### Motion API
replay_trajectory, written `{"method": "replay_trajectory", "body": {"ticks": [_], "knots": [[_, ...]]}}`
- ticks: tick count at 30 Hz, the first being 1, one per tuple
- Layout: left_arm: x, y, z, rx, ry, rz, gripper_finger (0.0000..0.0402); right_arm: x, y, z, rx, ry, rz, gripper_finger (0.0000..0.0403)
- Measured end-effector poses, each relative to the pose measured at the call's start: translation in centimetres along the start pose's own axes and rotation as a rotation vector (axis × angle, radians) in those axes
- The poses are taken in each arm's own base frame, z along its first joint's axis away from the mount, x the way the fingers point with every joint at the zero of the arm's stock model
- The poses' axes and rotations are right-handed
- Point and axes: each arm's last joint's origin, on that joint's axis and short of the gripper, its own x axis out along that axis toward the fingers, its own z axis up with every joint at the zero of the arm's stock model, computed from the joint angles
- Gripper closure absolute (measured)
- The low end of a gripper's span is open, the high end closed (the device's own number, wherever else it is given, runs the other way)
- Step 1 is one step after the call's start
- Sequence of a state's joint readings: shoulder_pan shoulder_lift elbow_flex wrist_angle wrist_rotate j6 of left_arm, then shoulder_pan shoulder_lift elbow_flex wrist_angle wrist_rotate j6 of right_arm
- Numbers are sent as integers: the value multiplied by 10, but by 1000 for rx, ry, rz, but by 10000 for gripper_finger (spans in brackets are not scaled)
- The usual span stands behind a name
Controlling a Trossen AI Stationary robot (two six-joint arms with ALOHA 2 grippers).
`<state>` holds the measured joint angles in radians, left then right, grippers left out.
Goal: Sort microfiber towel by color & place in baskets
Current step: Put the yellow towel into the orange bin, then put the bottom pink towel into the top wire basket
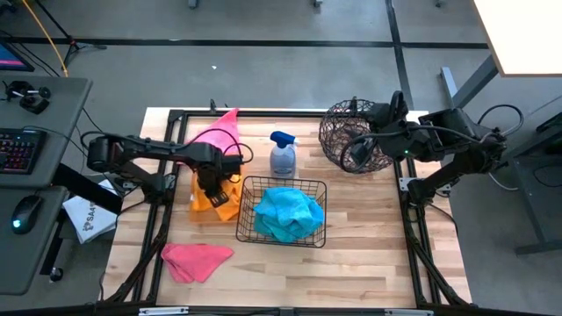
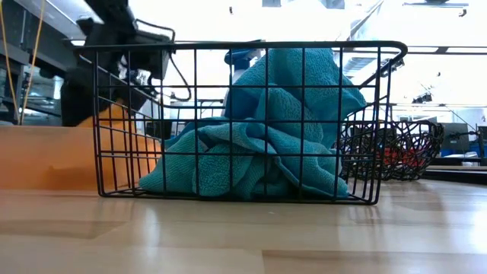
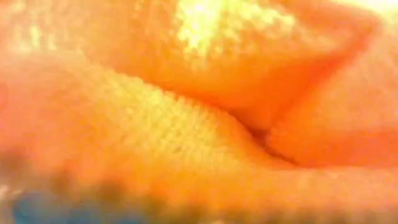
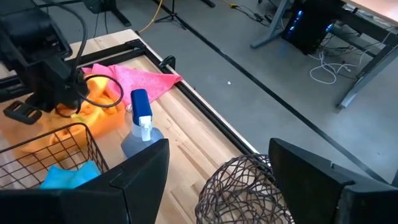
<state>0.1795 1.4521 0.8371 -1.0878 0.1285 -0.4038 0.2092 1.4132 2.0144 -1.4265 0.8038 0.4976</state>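
My left gripper [image 1: 212, 186] points down into a heap of orange towels [image 1: 218, 202], left of the black wire basket [image 1: 250, 186]. Orange cloth [image 3: 186, 124] fills the left wrist view and hides the fingers. Turquoise towels [image 1: 288, 213] lie piled in the black basket. One pink towel [image 1: 219, 133] lies by the far edge, against the orange heap. Another pink towel [image 1: 197, 260] lies flat near the front left. My right gripper [image 4: 217, 180] is open and empty above the round brown wire basket [image 1: 351, 136].
A grey spray bottle [image 1: 282, 156] with a blue trigger stands between the two baskets, just beyond the black one. Something orange-red [image 2: 396, 156] shows through the round basket's wires. Bare wood lies in front of the black basket and at the front right.
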Motion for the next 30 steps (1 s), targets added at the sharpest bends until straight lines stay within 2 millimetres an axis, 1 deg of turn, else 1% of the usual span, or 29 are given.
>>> {"method": "replay_trajectory", "body": {"ticks": [3, 8, 13, 17, 20, 23, 26, 28, 30], "knots": [[-17, -3, 1, 37, 16, -12, 299, 0, 0, 0, 1, 4, 10, 130], [-53, -6, -4, 122, 74, 23, 245, 0, 1, 0, 2, 10, 21, 130], [-87, -6, -12, 170, 25, 64, 202, 0, 1, 0, 4, 12, 24, 130], [-106, -3, -24, 175, -26, 48, 181, 0, 1, 0, 5, 11, 24, 130], [-118, -1, -36, 148, -75, 26, 173, 0, 1, 0, 4, 11, 24, 130], [-128, -2, -49, 96, -163, -56, 172, 0, 1, 0, 4, 11, 24, 130], [-138, -14, -61, 69, -272, -195, 172, 0, 1, 0, 3, 11, 24, 130], [-140, -30, -70, 111, -307, -269, 172, 0, 1, 0, 3, 13, 26, 130], [-138, -51, -81, 191, -299, -303, 172, 0, 1, 0, 2, 14, 28, 130]]}}
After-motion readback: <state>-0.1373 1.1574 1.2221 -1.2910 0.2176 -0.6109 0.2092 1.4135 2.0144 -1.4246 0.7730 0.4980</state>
